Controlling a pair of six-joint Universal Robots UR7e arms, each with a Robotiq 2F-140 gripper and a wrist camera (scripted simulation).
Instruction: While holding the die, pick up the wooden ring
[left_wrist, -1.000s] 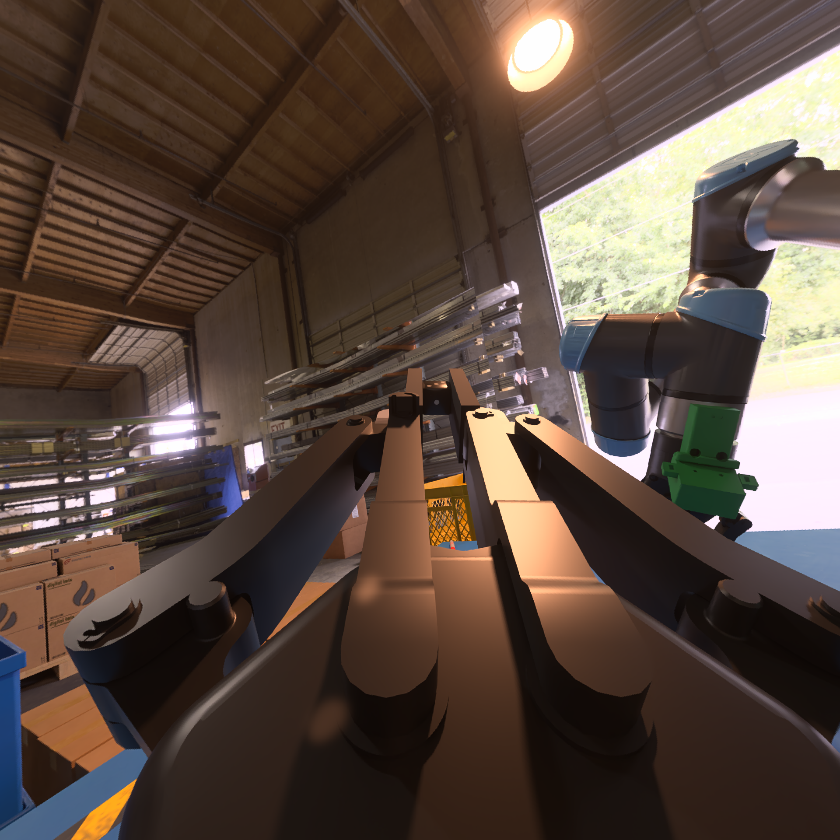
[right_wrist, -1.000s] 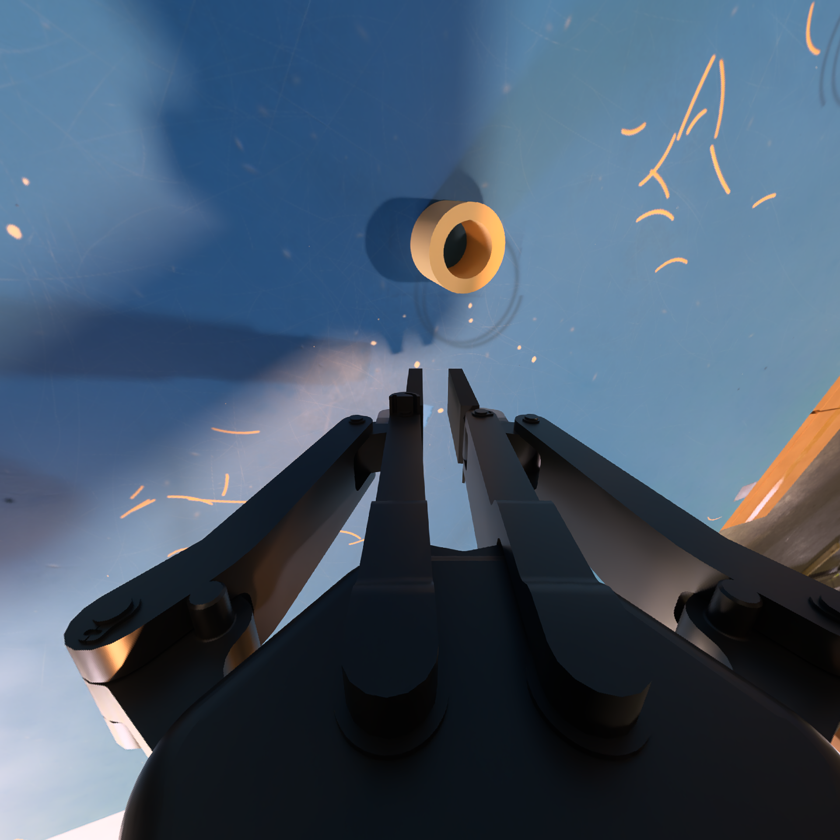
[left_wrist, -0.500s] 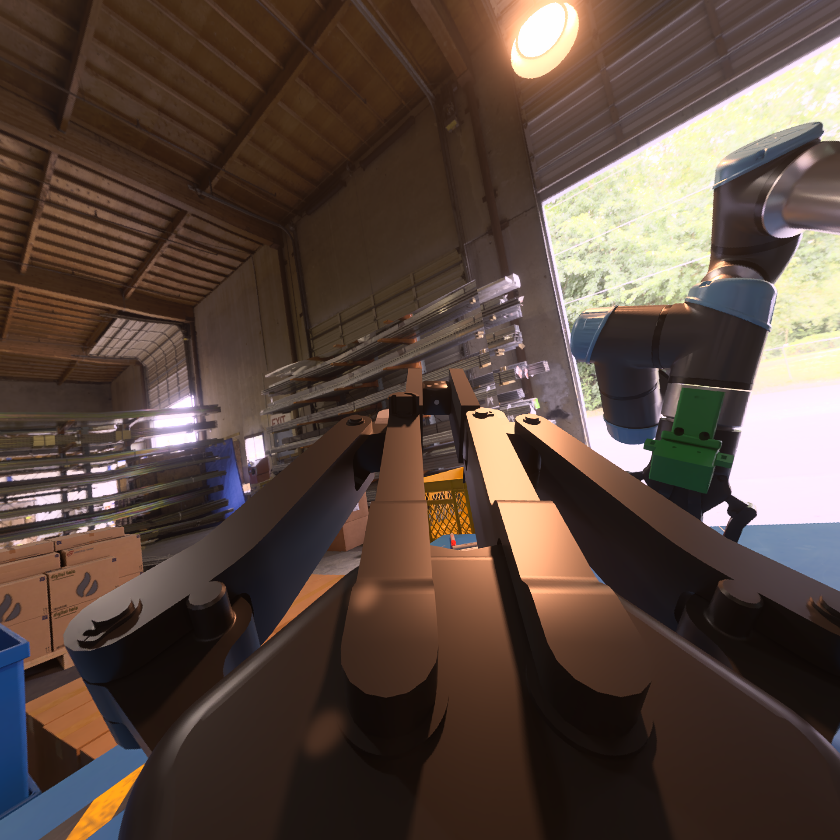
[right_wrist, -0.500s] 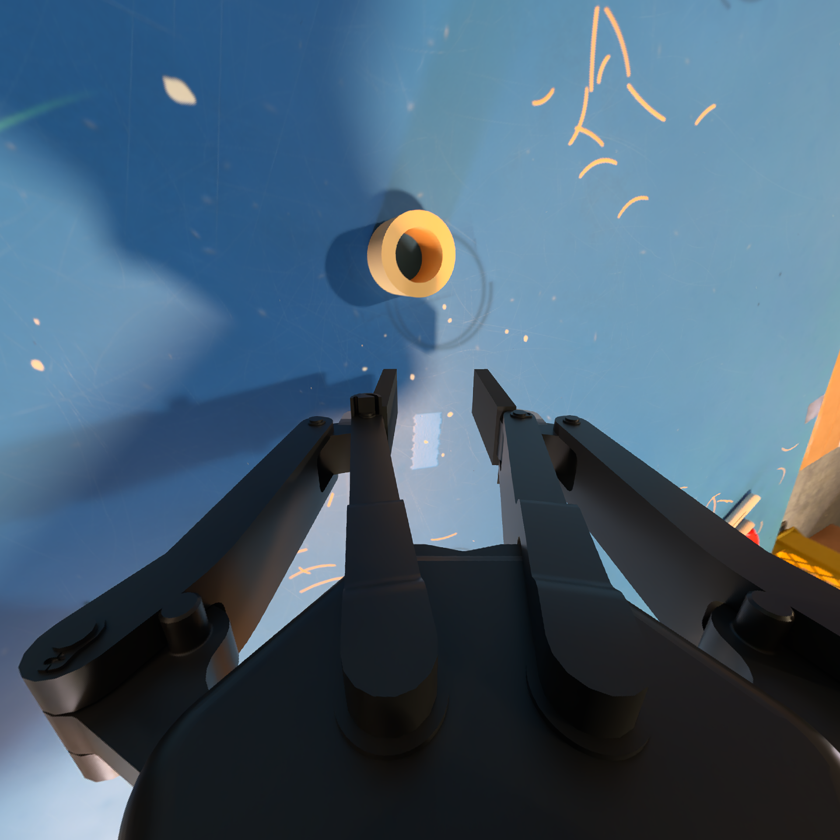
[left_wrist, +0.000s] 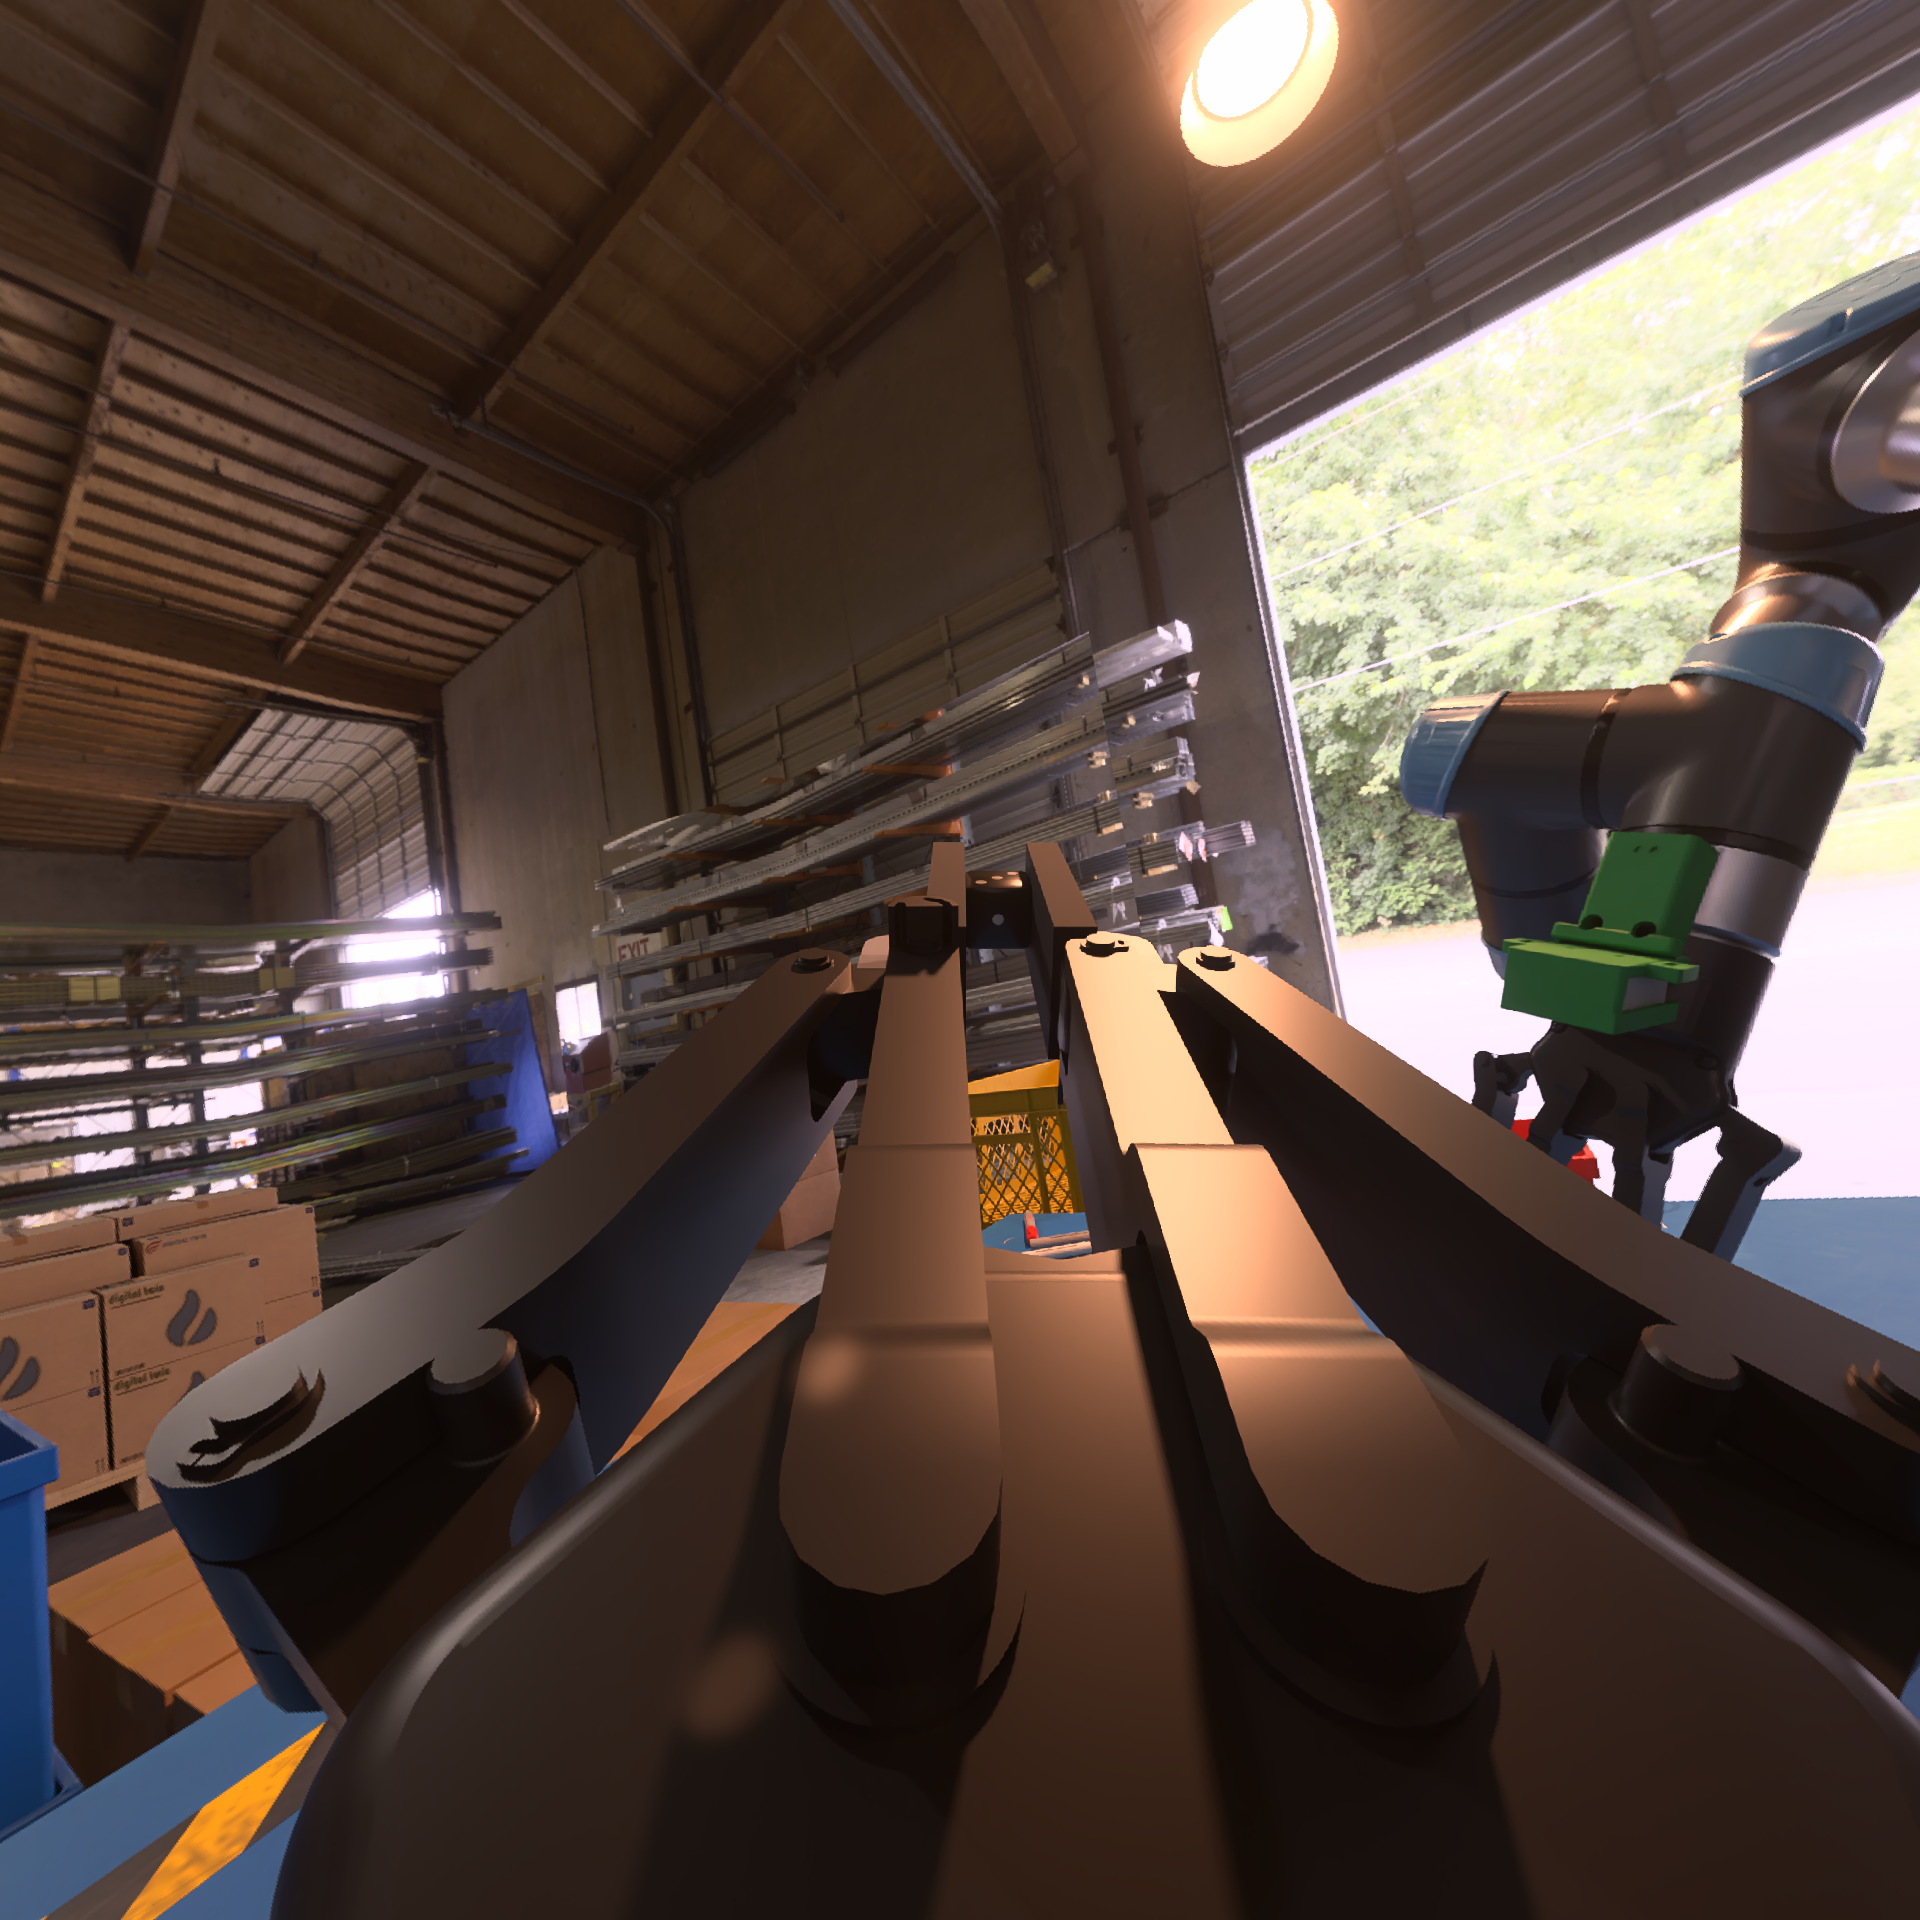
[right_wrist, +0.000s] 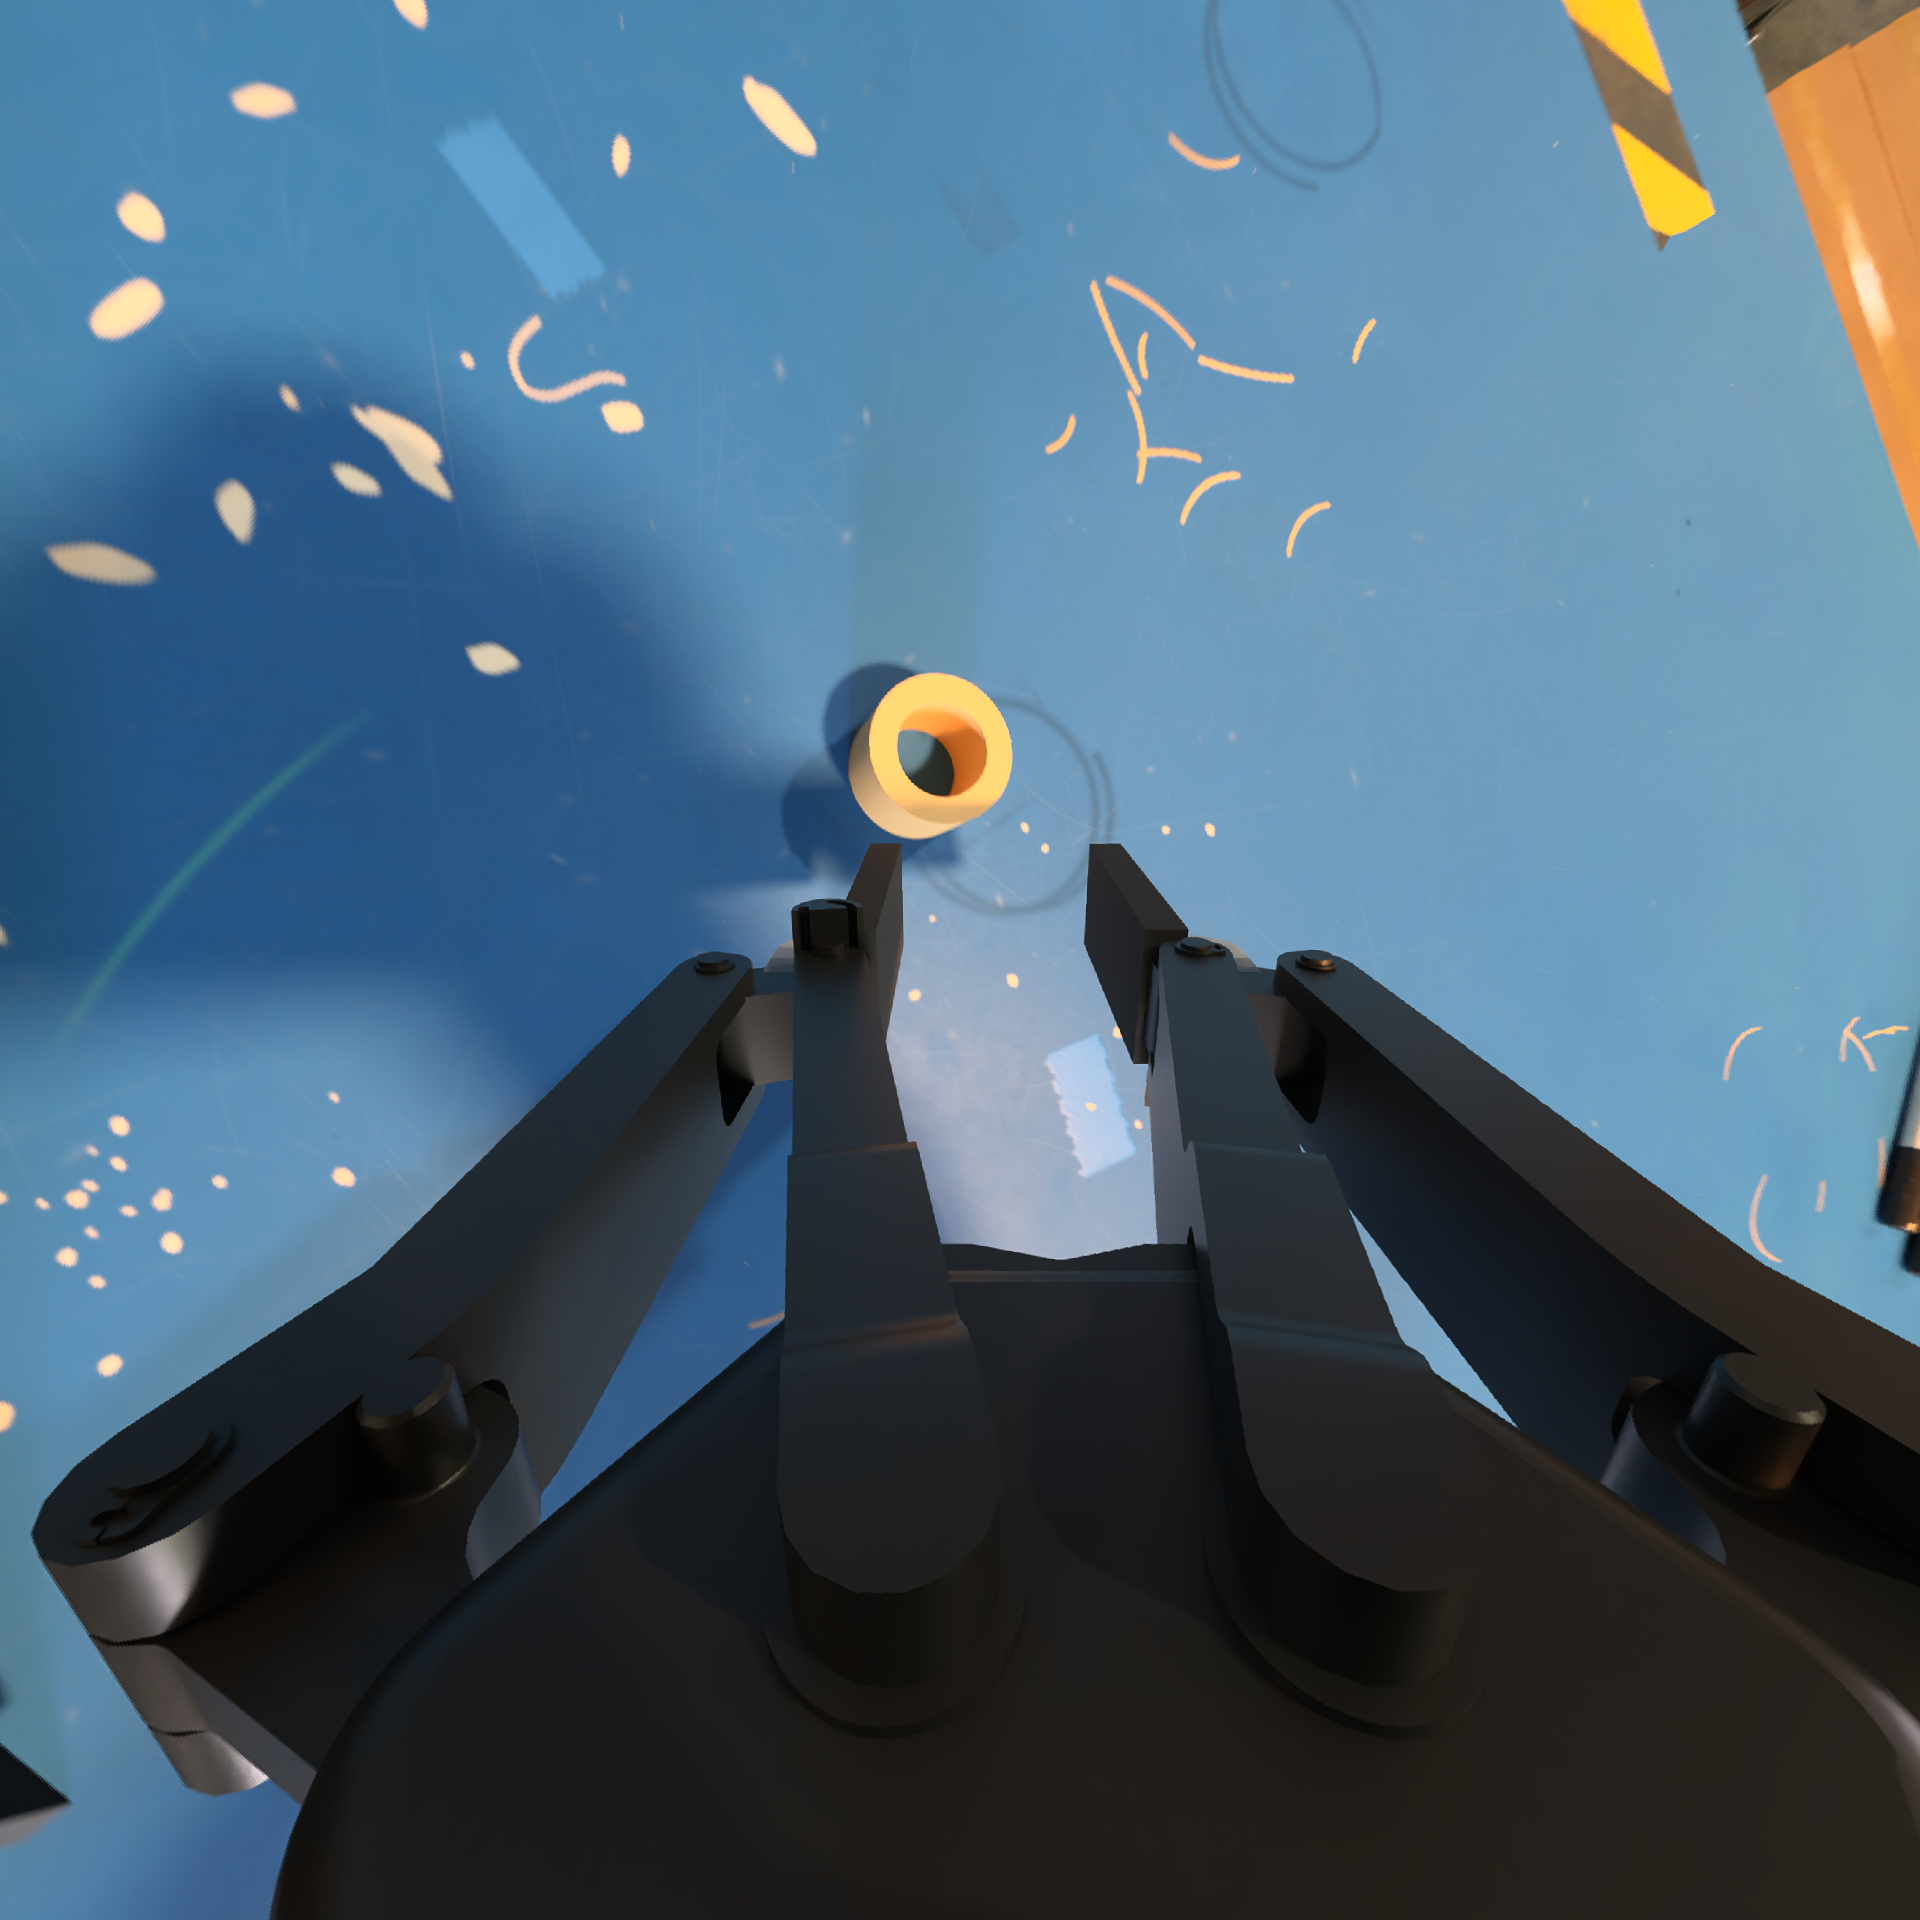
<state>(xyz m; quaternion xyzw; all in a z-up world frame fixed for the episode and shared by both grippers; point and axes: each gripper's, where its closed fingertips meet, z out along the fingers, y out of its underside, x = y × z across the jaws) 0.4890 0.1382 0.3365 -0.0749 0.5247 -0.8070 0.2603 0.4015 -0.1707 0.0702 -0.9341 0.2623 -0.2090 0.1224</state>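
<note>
In the left wrist view my left gripper (left_wrist: 995, 914) is shut on a small black die (left_wrist: 995, 916) with white dots, held up in the air between the fingertips. In the right wrist view the wooden ring (right_wrist: 928, 755) lies flat on the blue table (right_wrist: 1455, 727), just beyond my right gripper (right_wrist: 994, 868). The right gripper is open and empty, with its left fingertip close to the ring's near edge. The right arm and its open gripper (left_wrist: 1652, 1164) also show in the left wrist view, pointing down over the table.
Wood chips and shavings (right_wrist: 395, 447) are scattered on the table. A yellow-black striped table edge (right_wrist: 1652, 156) runs at the upper right. A yellow crate (left_wrist: 1018, 1143), cardboard boxes (left_wrist: 156, 1340) and metal racks (left_wrist: 914, 790) stand beyond the table. A dark object (right_wrist: 1901, 1184) sits at the right edge.
My right gripper opened from nearly shut to wide and moved farther from the ring. In the left wrist view the right arm has moved right and higher. The left gripper still holds the die.
</note>
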